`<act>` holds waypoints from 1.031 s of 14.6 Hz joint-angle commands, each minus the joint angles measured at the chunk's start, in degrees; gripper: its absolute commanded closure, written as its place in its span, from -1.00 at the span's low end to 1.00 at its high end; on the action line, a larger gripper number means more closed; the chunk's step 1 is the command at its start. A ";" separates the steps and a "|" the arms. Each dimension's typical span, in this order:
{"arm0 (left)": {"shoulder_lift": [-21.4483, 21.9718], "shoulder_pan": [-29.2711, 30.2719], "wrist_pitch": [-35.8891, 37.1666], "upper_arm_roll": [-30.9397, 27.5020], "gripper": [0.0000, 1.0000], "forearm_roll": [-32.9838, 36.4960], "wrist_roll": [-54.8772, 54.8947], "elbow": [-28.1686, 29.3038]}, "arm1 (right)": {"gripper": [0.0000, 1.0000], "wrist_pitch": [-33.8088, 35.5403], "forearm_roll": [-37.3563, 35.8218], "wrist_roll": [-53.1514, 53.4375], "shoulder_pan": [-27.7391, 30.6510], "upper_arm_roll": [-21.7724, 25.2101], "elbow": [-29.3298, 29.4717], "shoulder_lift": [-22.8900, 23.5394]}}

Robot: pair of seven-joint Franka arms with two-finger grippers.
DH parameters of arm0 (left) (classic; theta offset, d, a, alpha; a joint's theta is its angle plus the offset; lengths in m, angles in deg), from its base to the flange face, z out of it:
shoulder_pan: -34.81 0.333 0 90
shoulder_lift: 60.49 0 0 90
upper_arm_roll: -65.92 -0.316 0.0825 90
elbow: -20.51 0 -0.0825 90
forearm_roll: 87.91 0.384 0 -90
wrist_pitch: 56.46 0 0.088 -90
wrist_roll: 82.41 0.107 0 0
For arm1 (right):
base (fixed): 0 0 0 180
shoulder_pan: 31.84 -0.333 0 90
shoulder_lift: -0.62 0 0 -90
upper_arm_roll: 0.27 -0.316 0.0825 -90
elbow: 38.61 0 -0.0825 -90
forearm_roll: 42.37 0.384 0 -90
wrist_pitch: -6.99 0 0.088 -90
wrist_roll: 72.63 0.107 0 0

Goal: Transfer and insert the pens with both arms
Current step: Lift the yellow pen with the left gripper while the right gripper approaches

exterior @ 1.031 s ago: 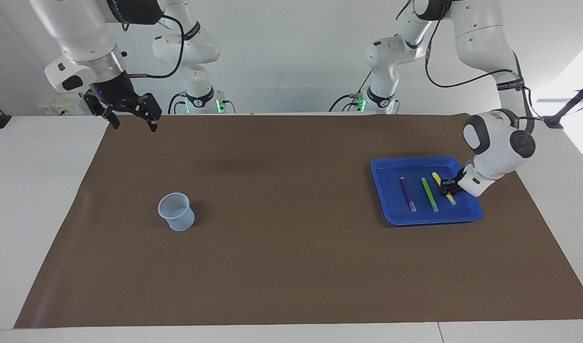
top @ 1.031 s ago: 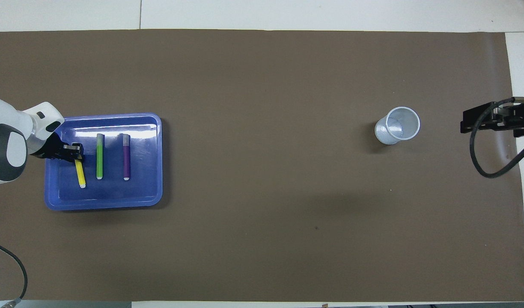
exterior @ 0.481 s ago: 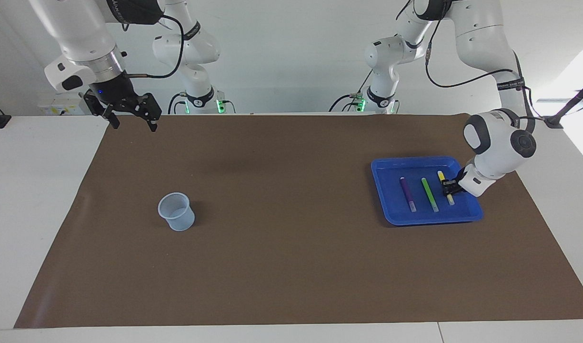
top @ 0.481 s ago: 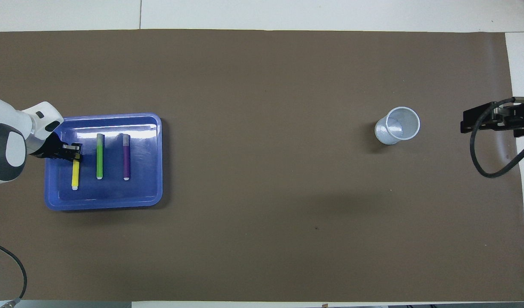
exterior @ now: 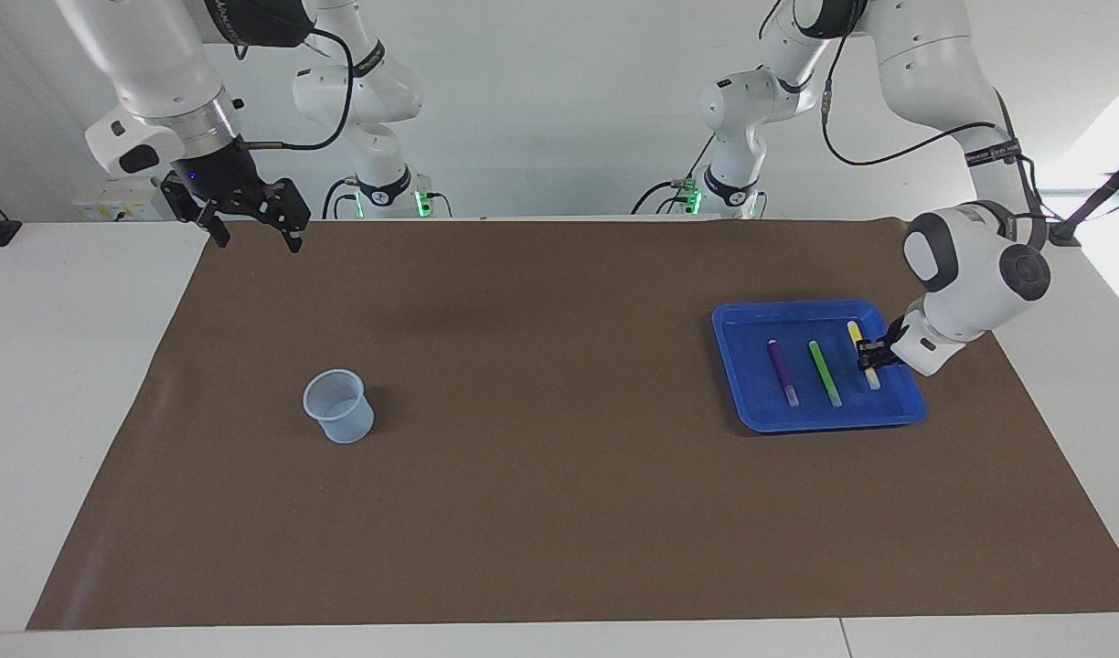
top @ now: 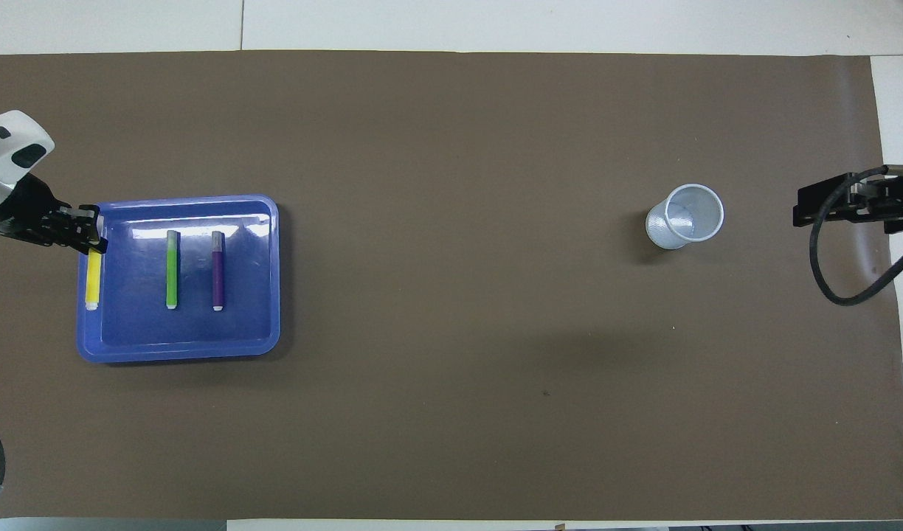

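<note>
Item: yellow pen (exterior: 861,352), 1 of 3 pens. Change since a moment ago: it has been lifted and carried outward, and now hangs over the blue tray's (exterior: 761,416) edge at the left arm's end; pickup judged done, transfer to begin. Left gripper (exterior: 868,357): fingertips pressed on the yellow pen near its middle, over that same edge. Green pen (exterior: 825,373) and purple pen (exterior: 782,371): unmoved, lying side by side on the tray floor, apart from each other. Right gripper (exterior: 253,239): fingers spread wide, holding nothing, waiting raised over the table corner at the right arm's end. Cup (exterior: 338,406): upright on the brown mat (exterior: 559,512), well apart from the tray, toward the right arm's end.
</note>
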 commanded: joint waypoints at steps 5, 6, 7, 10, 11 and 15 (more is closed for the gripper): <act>1.63 -1.80 10.18 7.33 1.00 -15.87 -36.62 -7.93 | -1.00 -3.85 11.75 7.26 0.30 -0.41 0.25 0.22; 2.24 -1.80 10.01 8.47 1.00 -19.04 -41.55 -7.93 | -1.00 -4.03 14.56 9.11 0.12 -0.50 0.77 0.31; 2.77 -1.80 9.66 9.61 1.00 -21.59 -46.91 -7.93 | -1.00 -4.12 17.89 10.61 -0.05 -0.50 1.04 0.83; 3.56 -1.80 6.33 13.48 1.00 -30.37 -65.79 -7.41 | -1.00 -6.75 27.65 20.60 -1.28 -2.33 1.30 1.10; 3.83 -1.89 4.66 14.36 1.00 -32.58 -70.82 -6.97 | -1.00 -7.54 29.07 24.82 -2.24 -3.12 1.39 1.10; 6.11 -4.34 -3.76 17.62 1.00 -41.98 -83.06 -1.44 | -1.00 -14.74 33.12 35.31 -9.26 -3.92 1.39 1.71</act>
